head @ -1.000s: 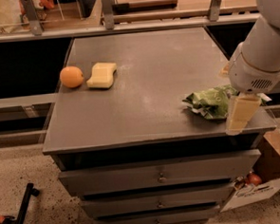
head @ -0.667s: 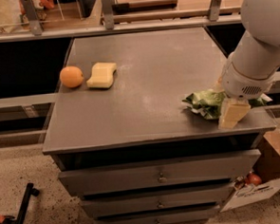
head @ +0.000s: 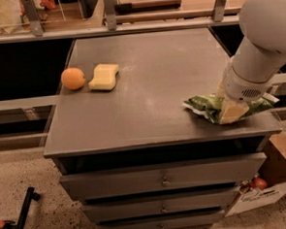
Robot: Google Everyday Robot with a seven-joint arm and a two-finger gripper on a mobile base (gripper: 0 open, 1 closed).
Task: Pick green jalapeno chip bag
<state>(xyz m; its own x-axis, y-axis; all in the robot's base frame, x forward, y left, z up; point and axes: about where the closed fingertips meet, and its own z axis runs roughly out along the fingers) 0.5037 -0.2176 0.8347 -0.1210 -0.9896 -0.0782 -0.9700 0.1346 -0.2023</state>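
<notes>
The grey cabinet (head: 156,91) has its drawers closed. A cardboard box (head: 282,165) at its right foot holds something round and reddish. The gripper (head: 233,113) sits on the green jalapeno chip bag (head: 203,106) at the cabinet's front right corner. I cannot tell its grip. A yellow sponge (head: 104,76) and an orange (head: 73,78) lie on the top's left side.

Grey cabinet top (head: 151,87), three drawers (head: 161,178) stacked under it. Toward the left side, an orange (head: 73,78) just beside a yellow sponge (head: 104,76), not touching. Down on the speckled floor (head: 20,172) at right, a cardboard box (head: 278,176) with something reddish (head: 258,183) inside, perhaps fruit.
</notes>
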